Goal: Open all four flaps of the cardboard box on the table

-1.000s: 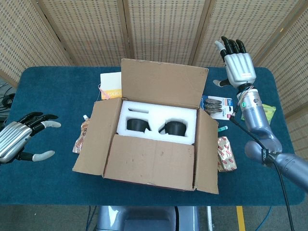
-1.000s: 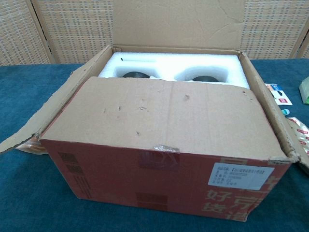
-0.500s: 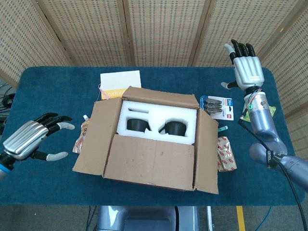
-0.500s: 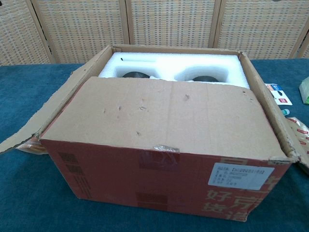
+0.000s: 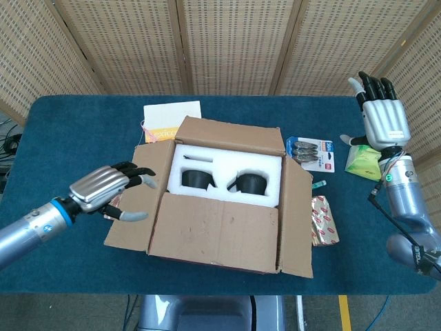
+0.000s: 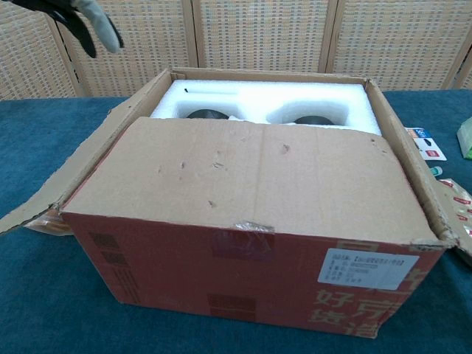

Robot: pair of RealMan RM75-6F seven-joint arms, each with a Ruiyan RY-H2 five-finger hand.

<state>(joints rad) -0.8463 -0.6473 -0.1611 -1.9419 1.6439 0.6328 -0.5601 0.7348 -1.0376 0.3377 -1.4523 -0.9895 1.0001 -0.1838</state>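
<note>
Left hand has its fingers spread wide, holding nothing, hovering over the box's left flap. Right hand is upright out by the table's far right edge, fingers straight and apart, also holding nothing. The cardboard box sits mid-table. Far and both side flaps look folded out; the near flap lies over the front part of the white foam, so I'd say one's left. Readable writing: tan Chinese characters "好", plus a white label too small to read.

looks like a lab/test cell: blue-clothed table fenced in by woven folding screens.
</note>
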